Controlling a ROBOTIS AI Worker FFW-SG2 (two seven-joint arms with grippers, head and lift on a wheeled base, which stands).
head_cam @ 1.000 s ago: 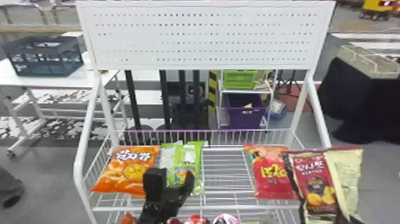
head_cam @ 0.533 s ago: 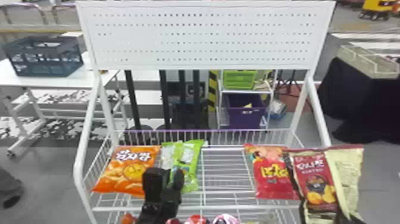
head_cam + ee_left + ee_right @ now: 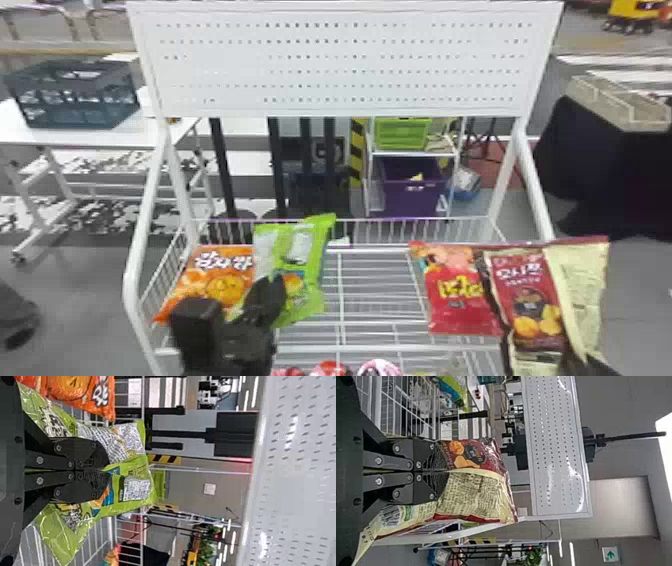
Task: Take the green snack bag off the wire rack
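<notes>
L gripper (image 3: pixel 233 302) pinching green bag (image 3: pixel 312 260), prob. above rack (image 3: pixel 400 348).

I can't see part of the green snack bag (image 3: pixel 310 265), because my left gripper (image 3: pixel 271 292) covers it in the head view. The bottom edge there cuts off some round things (image 3: pixel 330 369). The tiny words on my dark red bag (image 3: pixel 472 494) look too fuzzy to read.

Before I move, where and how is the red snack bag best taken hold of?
Probably pinch the red snack bag by its left edge, from the middle of the wire rack: that edge looks free, while the maroon bag hides the right one.
</notes>
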